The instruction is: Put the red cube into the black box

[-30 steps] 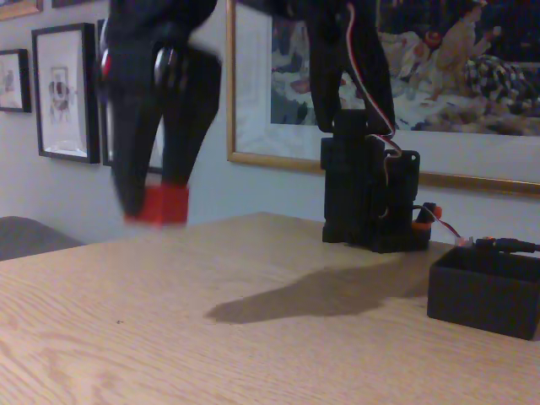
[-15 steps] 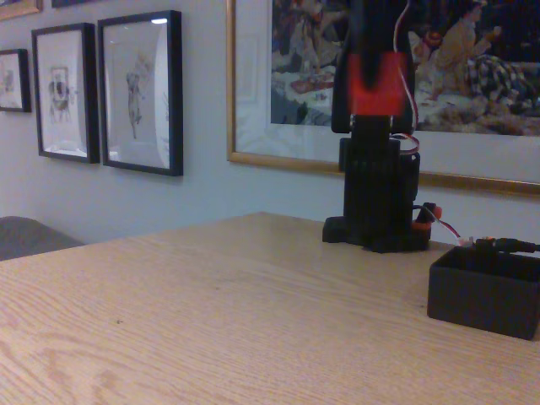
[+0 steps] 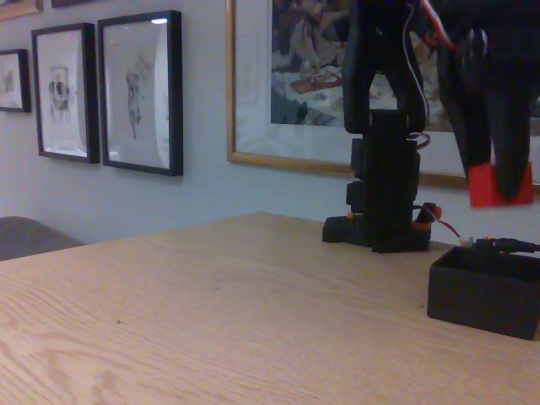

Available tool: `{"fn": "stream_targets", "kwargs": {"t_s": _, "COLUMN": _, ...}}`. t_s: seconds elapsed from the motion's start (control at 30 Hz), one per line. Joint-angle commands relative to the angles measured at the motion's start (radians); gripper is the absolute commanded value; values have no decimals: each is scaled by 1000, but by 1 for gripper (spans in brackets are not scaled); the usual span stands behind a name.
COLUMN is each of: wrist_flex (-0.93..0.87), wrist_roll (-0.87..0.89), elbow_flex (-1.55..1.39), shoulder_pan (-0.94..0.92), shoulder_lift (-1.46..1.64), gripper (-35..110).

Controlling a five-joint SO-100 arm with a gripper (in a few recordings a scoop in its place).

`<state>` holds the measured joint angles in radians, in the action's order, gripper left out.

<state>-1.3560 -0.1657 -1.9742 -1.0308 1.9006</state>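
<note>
**Red cube held in the air above the black box**

In the fixed view the gripper [image 3: 499, 179] hangs at the right of the picture with its black fingers [image 3: 511, 126] pointing down. The jaws are closed on the red cube [image 3: 500, 185], which sits pinched at their tips; one dark fingertip overlaps the cube's front face near its right side, and the rest of the face is open to view.

The cube is small, bright red and matte, with plain faces and no markings. It is slightly tilted, its lower edge slanting a little, and its outline is a bit soft from blur. It is about as wide as the pair of fingers that grip it.

The cube hangs in the air, clear of every surface. Below it stands the black box [image 3: 483, 295], low, rectangular and matte, with thick plain walls, resting on the wooden table [image 3: 211, 312] at the right edge. The cube is above the box's open top, apart from its rim.

Behind, toward the middle of the picture, rises the arm's black base [image 3: 384, 207] with wires and a small orange part at its foot. Framed pictures [image 3: 139, 91] hang on the pale wall beyond.
</note>
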Motion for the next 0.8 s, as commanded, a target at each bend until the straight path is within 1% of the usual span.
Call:
{"fn": "stream_targets", "kwargs": {"t_s": 0.0, "wrist_flex": 26, "wrist_roll": -12, "elbow_flex": -26, "shoulder_pan": -29, "shoulder_lift": -11, "gripper": 7}}
{"fn": "stream_targets", "kwargs": {"t_s": 0.2, "wrist_flex": 80, "wrist_roll": -12, "elbow_flex": -61, "shoulder_pan": -46, "shoulder_lift": -109, "gripper": 10}}
{"fn": "stream_targets", "kwargs": {"t_s": 0.37, "wrist_flex": 107, "wrist_roll": 0, "elbow_flex": -84, "shoulder_pan": -31, "shoulder_lift": -115, "gripper": 14}}
{"fn": "stream_targets", "kwargs": {"t_s": 0.47, "wrist_flex": 104, "wrist_roll": 2, "elbow_flex": -92, "shoulder_pan": -17, "shoulder_lift": -101, "gripper": 22}}
{"fn": "stream_targets", "kwargs": {"t_s": 0.63, "wrist_flex": 74, "wrist_roll": 9, "elbow_flex": -97, "shoulder_pan": 3, "shoulder_lift": -57, "gripper": 26}}
{"fn": "stream_targets", "kwargs": {"t_s": 0.77, "wrist_flex": 60, "wrist_roll": 14, "elbow_flex": -86, "shoulder_pan": 28, "shoulder_lift": -48, "gripper": 24}}
